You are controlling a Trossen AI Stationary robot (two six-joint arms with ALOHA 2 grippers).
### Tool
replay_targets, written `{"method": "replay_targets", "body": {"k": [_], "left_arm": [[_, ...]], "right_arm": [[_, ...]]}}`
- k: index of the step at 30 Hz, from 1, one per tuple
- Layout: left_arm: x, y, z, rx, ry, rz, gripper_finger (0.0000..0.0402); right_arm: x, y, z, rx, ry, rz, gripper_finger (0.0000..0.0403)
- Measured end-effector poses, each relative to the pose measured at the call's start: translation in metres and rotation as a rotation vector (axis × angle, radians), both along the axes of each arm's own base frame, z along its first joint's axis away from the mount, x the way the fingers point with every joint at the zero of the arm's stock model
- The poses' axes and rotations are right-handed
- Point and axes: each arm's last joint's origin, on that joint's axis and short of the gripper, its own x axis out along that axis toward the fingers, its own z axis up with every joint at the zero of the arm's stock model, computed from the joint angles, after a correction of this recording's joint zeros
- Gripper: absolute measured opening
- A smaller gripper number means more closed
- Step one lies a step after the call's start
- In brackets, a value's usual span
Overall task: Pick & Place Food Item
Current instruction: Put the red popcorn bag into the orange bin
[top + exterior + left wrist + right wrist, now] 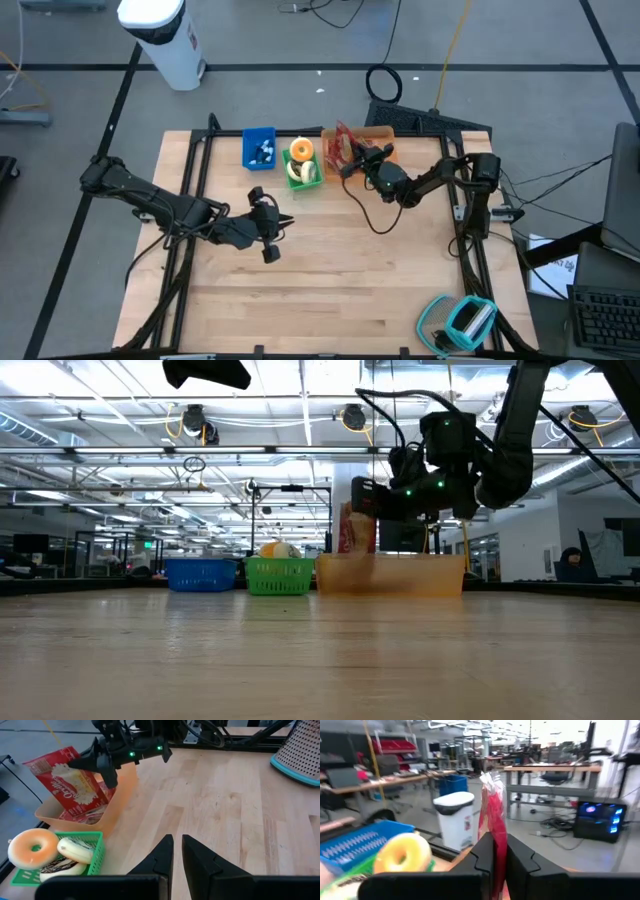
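A red snack bag [70, 782] stands in the orange bin [375, 132] at the table's far edge, with my right gripper [352, 160] shut on it. Left of the bin is a green basket [303, 172] holding a donut [402, 852] and other pastries, then a blue basket [259, 148]. My left gripper [177, 845] hovers over the table's middle, slightly open, holding nothing and pointing toward the bins. My right gripper pinches the red bag's side edge [492, 827] between its two fingers. It comes in about level from the table's right side. The bag stands upright, its crimped top [489, 780] above the fingers and its lower part inside the orange bin [112, 807].
A black cable [375, 215] loops across the wood below the right arm. A teal and grey mesh thing [460, 320] lies at the near right corner. A white waste bin [165, 40] stands on the floor beyond the far edge. Bare wood fills the near half.
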Motion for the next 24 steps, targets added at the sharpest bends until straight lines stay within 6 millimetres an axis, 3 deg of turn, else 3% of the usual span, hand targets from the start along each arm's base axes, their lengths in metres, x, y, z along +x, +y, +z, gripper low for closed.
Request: {"method": "replay_targets", "body": {"k": [9,19,24], "left_arm": [[0.0,0.0,0.0,0.0,0.0,0.0,0.0042],[0.0,0.0,0.0,0.001,0.0,-0.001,0.0042],[0.0,0.0,0.0,0.005,0.001,-0.003,0.0042]], "right_arm": [[0.001,0.003,-0.006,-0.043,0.157,-0.033,0.0033],[-0.001,0.006,-0.025,0.01,0.372,-0.024,0.0117],[-0.002,0.014,-0.027,-0.05,0.511,-0.129,0.0155]]}}
